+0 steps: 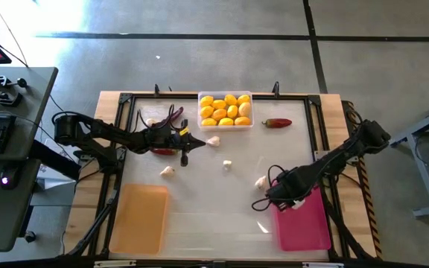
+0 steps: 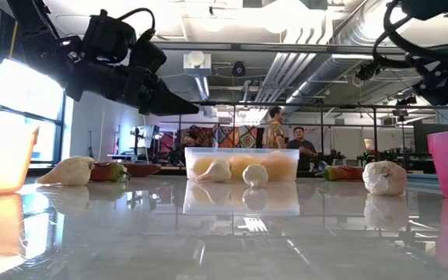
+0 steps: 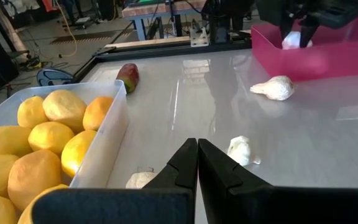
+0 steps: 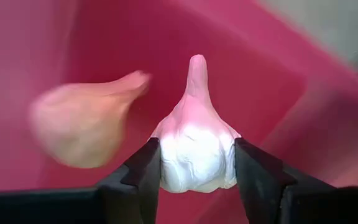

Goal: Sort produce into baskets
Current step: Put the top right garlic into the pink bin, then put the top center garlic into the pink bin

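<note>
Garlic bulb (image 4: pixel 194 149) sits clamped between the right gripper's (image 4: pixel 197 163) jaws over the pink tray (image 1: pixel 305 223). Risk: released near the rim, it may roll onto the tabletop (image 1: pixel 214 208). Left gripper (image 3: pixel 197 163) waits closed beside the lemons (image 1: pixel 226 109).

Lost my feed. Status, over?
Right gripper shut on garlic bulb over pink tray. Left gripper shut, empty, beside lemon tray. Nothing in the way.
</note>
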Controlling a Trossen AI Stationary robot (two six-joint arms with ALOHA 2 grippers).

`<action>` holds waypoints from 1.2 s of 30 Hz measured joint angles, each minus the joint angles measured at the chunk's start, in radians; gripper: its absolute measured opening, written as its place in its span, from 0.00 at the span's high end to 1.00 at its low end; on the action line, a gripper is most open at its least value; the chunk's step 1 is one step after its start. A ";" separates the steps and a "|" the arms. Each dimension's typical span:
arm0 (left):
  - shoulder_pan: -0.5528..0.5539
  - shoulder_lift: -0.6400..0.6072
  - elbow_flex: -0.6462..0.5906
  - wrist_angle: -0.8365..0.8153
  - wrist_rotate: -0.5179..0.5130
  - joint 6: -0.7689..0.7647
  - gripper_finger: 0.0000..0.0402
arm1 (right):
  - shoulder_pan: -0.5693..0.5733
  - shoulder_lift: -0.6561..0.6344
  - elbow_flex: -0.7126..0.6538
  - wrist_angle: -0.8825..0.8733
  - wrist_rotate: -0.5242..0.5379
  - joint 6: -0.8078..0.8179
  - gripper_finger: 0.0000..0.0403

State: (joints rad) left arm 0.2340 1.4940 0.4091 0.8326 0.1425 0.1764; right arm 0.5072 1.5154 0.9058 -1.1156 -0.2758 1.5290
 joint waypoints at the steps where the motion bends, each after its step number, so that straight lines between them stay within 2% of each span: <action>1: 0.000 0.000 0.000 0.000 0.000 0.000 1.00 | -0.002 0.000 0.002 -0.008 0.011 -0.010 0.60; 4: 0.000 0.000 0.000 0.000 0.000 0.001 1.00 | -0.003 0.000 0.009 -0.032 0.021 -0.030 0.55; 11: 0.000 0.000 0.000 -0.003 0.000 -0.011 1.00 | -0.003 0.000 0.080 -0.165 0.035 -0.164 0.35; 15: 0.000 0.000 0.000 -0.005 0.000 -0.044 1.00 | -0.005 0.000 0.177 -0.300 0.079 -0.289 0.34; 17: 0.000 0.000 0.000 -0.005 0.000 -0.057 1.00 | -0.013 0.000 0.239 -0.380 0.117 -0.329 0.39; 20: 0.000 0.000 0.000 -0.005 0.000 -0.077 1.00 | -0.033 -0.001 0.320 -0.429 0.255 -0.417 0.52; 23: 0.000 0.000 0.000 -0.005 0.001 -0.071 1.00 | -0.082 -0.001 0.360 -0.381 0.386 -0.563 0.71; 27: 0.000 0.000 0.000 -0.005 0.000 -0.049 1.00 | -0.170 -0.001 0.352 -0.217 0.520 -0.798 0.96; 32: 0.000 0.000 0.000 -0.005 0.000 -0.043 1.00 | -0.291 -0.001 0.302 0.110 0.622 -1.132 0.96; 36: 0.000 0.000 0.000 -0.005 0.000 -0.042 1.00 | -0.401 -0.001 0.253 0.426 0.629 -1.398 0.99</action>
State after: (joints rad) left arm 0.2338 1.4940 0.4095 0.8280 0.1429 0.1345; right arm 0.1067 1.5146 1.1590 -0.6892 0.3534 0.1313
